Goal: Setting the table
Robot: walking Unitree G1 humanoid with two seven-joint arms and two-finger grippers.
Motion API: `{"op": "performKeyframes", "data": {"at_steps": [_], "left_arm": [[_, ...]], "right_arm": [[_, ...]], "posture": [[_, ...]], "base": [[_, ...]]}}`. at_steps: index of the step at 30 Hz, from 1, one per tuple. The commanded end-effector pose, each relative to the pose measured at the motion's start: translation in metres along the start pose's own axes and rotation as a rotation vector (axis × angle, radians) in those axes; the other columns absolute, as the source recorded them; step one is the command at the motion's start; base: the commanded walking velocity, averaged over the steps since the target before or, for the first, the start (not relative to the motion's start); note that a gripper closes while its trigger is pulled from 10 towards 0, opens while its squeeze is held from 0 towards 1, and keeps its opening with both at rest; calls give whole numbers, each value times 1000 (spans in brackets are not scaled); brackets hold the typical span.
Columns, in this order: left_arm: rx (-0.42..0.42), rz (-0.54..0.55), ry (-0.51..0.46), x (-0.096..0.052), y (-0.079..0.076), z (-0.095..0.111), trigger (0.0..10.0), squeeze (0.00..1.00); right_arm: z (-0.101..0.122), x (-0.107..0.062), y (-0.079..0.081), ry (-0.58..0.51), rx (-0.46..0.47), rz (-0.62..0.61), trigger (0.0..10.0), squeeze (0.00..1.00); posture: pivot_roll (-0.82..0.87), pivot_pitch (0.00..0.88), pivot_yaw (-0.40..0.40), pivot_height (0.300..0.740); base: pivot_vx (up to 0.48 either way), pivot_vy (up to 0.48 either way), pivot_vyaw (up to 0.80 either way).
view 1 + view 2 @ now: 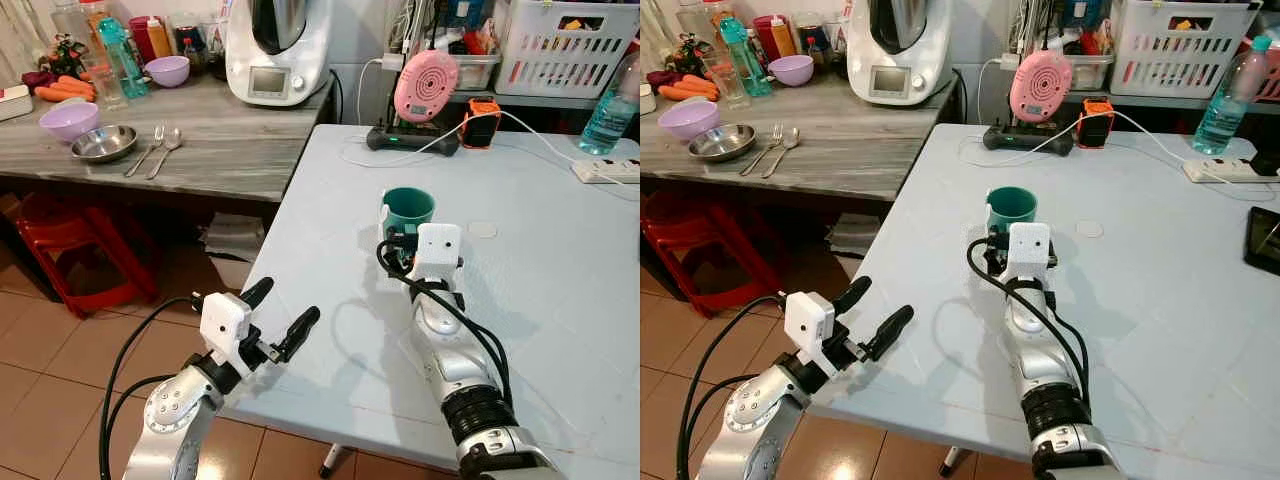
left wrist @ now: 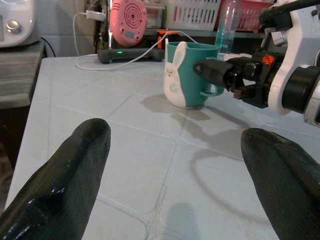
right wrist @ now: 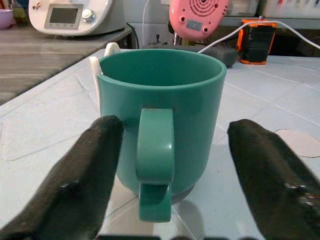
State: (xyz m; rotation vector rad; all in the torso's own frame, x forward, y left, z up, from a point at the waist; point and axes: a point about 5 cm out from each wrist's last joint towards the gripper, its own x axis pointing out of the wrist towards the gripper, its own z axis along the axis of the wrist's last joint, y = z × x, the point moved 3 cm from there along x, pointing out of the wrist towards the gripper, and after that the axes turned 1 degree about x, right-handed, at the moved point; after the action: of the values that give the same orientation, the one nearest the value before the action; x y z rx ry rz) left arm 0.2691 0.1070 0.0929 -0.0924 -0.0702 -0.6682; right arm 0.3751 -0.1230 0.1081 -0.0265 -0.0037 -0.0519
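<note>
**A:** Tabletop first — what is it like?

**B:** Pale blue-grey table (image 1: 540,330), smooth, with faint crease lines. At its ten o'clock stands a grey wood-grain counter (image 1: 230,140), and below that lies a brown tiled floor (image 1: 60,360) with a red stool (image 1: 75,250) tucked under the counter.

**A:** Where is the mug?

**B:** The green mug (image 1: 408,212) sits upright near the table's middle, handle turned toward the robot, a white rabbit figure on its side. The right gripper (image 3: 170,175) is right at it, one black finger on each side of the handle. The fingers are spread and not squeezing; whether they touch the mug wall I cannot tell.

**A:** And the other arm?

**B:** The left gripper (image 1: 285,315) hovers at the table's near edge, about eight o'clock from the mug, fingers parted and holding nothing.

**A:** What else is around?

**B:** At twelve o'clock from the mug, a pink round device (image 1: 426,85) on a black base, with an orange-and-black box (image 1: 481,122) beside it and white cables trailing across. A water bottle (image 1: 610,105) and a power strip (image 1: 605,170) are at two o'clock, and a white basket (image 1: 565,45) behind. On the counter: a steel bowl (image 1: 103,143), a fork and spoon (image 1: 155,150), a lilac bowl (image 1: 68,120) and a white kitchen machine (image 1: 275,50).

**A:** Anything blocking the mug?

**B:** The table just around it is bare apart from a small round disc (image 1: 482,230) at three o'clock.
</note>
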Motion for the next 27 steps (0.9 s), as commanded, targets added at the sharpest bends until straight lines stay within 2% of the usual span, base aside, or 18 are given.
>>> {"op": "performKeyframes", "data": {"at_steps": [1,27], "left_arm": [[0,-9,8,-1,-1,-1,10000,0],[-58,-95,-23,0,-10,3,10000,0]], "right_arm": [[4,4,1,-9,6,4,0,0],[-1,4,-2,-5,6,0,235,0]], "posture": [[70,0,52,740],[66,0,59,740]], "base": [[0,0,0],[0,0,0]]}}
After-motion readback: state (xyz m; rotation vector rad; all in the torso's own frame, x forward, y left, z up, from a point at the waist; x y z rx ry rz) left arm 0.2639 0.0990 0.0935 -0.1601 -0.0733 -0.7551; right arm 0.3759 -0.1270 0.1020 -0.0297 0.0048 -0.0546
